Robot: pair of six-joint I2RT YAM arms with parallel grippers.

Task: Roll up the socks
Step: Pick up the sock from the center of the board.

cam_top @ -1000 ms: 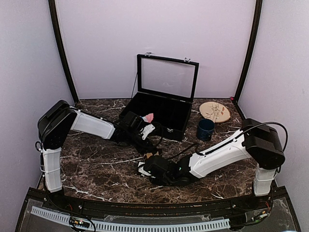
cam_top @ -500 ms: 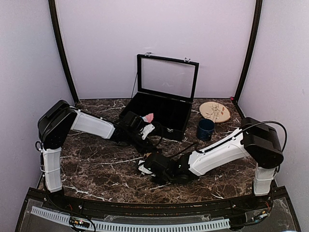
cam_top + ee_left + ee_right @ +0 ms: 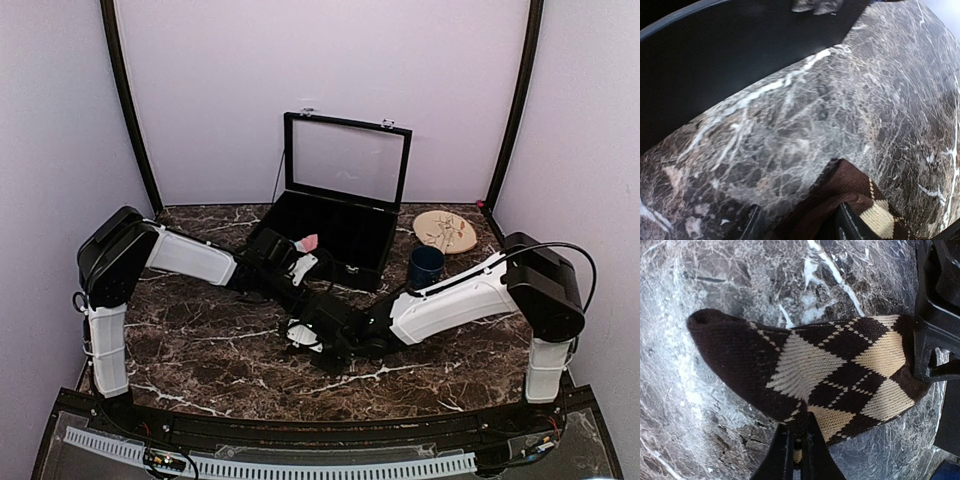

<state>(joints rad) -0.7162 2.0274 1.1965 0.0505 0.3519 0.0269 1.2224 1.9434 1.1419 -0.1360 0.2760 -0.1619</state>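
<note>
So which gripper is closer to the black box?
Left. The left gripper sits just in front of the black box, open around one end of the brown sock. The right gripper is farther out, nearer the arm bases, pinching the sock's edge.

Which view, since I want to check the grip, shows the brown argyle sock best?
The right wrist view: the brown argyle sock fills it, with the right gripper shut on its edge. The left wrist view catches only one end, between the fingers of the left gripper; the top view mostly hides it under both grippers.
</note>
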